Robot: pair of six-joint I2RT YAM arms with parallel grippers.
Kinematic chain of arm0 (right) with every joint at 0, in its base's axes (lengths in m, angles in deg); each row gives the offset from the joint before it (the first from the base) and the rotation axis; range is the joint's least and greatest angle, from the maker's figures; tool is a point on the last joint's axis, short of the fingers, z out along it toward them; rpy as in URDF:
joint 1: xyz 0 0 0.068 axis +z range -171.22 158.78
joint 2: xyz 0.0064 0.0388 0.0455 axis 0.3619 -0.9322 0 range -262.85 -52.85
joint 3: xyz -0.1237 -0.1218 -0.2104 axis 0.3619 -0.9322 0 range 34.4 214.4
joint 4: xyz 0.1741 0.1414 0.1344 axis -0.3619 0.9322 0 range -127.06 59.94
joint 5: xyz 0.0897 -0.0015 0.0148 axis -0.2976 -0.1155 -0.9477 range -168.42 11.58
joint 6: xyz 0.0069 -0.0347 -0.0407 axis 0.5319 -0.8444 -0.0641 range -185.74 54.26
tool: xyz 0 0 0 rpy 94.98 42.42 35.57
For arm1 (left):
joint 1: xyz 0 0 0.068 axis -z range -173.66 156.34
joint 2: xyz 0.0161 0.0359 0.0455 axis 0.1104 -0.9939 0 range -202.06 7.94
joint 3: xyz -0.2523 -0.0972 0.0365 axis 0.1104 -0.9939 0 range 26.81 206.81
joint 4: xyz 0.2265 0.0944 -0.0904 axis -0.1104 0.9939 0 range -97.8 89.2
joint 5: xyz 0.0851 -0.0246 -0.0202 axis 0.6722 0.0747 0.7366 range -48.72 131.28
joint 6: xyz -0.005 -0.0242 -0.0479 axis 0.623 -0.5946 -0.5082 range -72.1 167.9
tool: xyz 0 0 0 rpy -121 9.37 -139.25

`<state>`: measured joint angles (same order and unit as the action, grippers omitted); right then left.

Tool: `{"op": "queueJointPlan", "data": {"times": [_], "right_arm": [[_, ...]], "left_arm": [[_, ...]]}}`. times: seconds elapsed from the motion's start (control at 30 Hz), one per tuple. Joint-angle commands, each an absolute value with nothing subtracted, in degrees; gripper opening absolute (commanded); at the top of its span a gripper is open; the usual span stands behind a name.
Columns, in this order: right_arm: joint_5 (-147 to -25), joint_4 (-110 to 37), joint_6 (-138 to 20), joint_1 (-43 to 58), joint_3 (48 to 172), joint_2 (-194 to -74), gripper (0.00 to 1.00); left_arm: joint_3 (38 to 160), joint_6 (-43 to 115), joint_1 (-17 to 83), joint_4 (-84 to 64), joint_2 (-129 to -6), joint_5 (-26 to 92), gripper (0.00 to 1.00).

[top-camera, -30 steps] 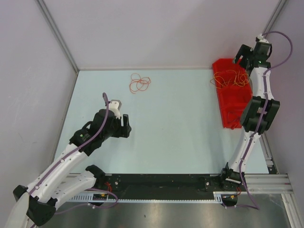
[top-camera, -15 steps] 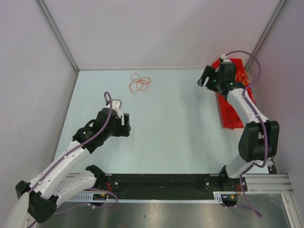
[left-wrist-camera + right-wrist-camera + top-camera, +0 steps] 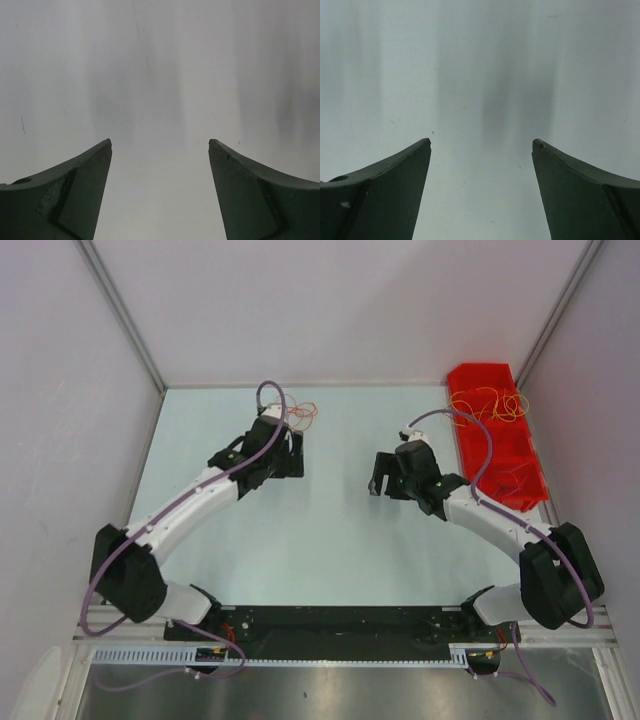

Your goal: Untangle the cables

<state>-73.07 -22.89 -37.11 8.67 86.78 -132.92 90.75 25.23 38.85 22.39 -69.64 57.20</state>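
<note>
Top: red cables (image 3: 306, 412) upper centre-left, partly hidden by left gripper (image 3: 292, 454); more cables (image 3: 497, 405) in bin (image 3: 462, 375), upper right. Mid-frame: right gripper (image 3: 378, 476), near neither. Left wrist: fingers (image 3: 75, 190) spread wide, empty, only table (image 3: 160, 60) beyond. Right wrist: same. Risk: loops outside wrist views, so blind pinch misses or grabs several strands.

I can read no text, label, brand, number or sign in any of my views. Nothing legible shows on the red plastic bin (image 3: 475, 373) at the far right or on the black base rail (image 3: 330, 625) along the near edge.
</note>
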Motion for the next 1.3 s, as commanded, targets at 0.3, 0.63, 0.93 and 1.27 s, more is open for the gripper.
{"op": "queueJointPlan", "data": {"times": [0.3, 0.63, 0.93, 1.27], "right_arm": [[-70.15, -42.42, -36.9, 10.42, 72.38, -126.51, 0.86], [-82.98, -49.89, -39.19, 7.61, 70.7, -129.4, 0.83], [-87.03, -51.65, -38.4, 5.41, 70.18, -130.37, 0.84], [-87.82, -52.18, -38.14, 4.71, 70.0, -130.72, 0.84]], "left_arm": [[119.95, 29.27, 33.42, 16.53, -101.79, 57.81, 0.83], [147.73, 31.73, 28.4, 21.02, -125.02, 54.03, 0.79], [154.51, 27.87, 25.07, 17.51, -132.67, 45.16, 0.78], [155.3, 22.95, 24.18, 14.0, -137.6, 35.57, 0.75]]}}
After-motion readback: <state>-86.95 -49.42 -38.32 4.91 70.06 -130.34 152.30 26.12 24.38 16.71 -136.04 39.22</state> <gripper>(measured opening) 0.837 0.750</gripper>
